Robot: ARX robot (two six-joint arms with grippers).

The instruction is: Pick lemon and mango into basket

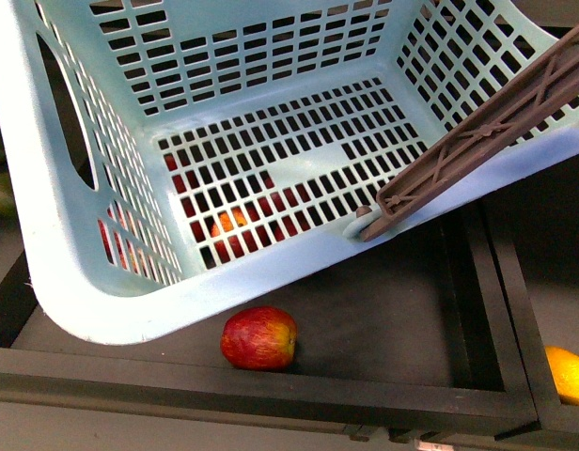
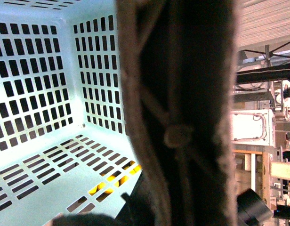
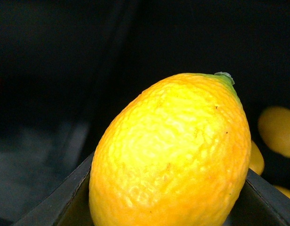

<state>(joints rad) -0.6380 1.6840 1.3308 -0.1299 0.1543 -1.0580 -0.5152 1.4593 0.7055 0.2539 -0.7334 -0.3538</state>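
Yellow pebbled skin fills the right wrist view: the lemon (image 3: 171, 155) sits hard against the camera, above the edge of a dark tray (image 3: 55, 195), with other yellow fruit (image 3: 277, 129) behind. The right claw's dark fingers show at both sides of the lemon's lower end, gripping it. The left claw is partly hidden, with the brown handle (image 2: 182, 113) looming close. Beyond, the basket (image 1: 73, 282) hangs tilted over the tray, an apple (image 1: 259, 337) below its rim. Best bring the lemon over the rim and release it low on the slotted floor, lest it roll out.
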